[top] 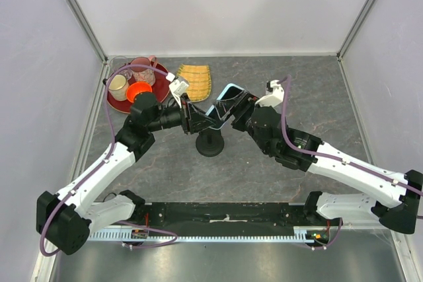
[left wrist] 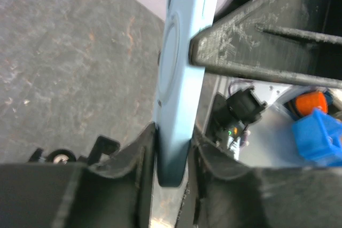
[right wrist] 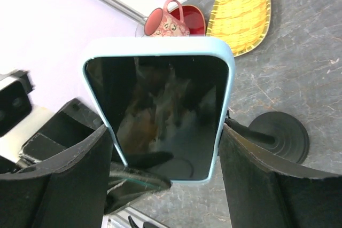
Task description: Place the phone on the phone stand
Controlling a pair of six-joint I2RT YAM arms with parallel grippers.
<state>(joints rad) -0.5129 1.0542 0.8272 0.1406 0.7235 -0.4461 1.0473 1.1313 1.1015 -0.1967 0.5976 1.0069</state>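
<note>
Lab booth: white walls [top: 218, 4], aluminium frame rails [top: 78, 14].

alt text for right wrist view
A slim smartphone with a black screen and light blue case is gripped between the right gripper's black fingers. Behind it: a black disc-based phone stand, a yellow woven dish and a pink mug on a red plate.

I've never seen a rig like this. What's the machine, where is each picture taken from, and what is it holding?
Two robot arms are bolted to a table. One picture looks down from above; the others come from cameras on each wrist. On the table stand a black phone stand, a red tray of cups and a yellow woven dish. The right hand holds a phone in a light blue case by its side edges, near the stand. The left hand has a finger on each side of the phone's end; whether it grips is unclear.
</note>
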